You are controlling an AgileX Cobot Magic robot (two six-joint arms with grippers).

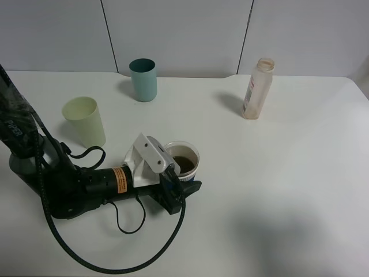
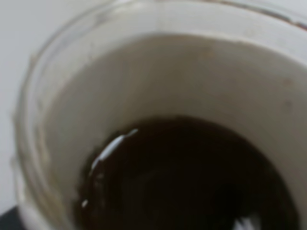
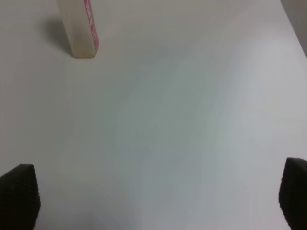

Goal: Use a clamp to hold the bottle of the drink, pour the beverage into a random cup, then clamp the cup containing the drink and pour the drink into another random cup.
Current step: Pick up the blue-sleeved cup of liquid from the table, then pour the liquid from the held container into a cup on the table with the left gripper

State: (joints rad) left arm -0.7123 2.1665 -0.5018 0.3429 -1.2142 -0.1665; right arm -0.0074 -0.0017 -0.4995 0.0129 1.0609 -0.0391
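Bottle (image 3: 76,33) top beyond frame edge

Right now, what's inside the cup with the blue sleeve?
Dark brown beverage pools low in the blue-sleeved cup, well below its white rim; the inner wall above is bare. The liquid covers the cup's floor, so that cannot be seen.

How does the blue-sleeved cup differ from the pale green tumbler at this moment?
The blue-sleeved cup is short, with a white rim; the pale green tumbler is taller and plain. The cup holds dark brown drink; the tumbler looks empty. The left gripper is closed on the cup; the tumbler stands free. Both stand upright on the white table.
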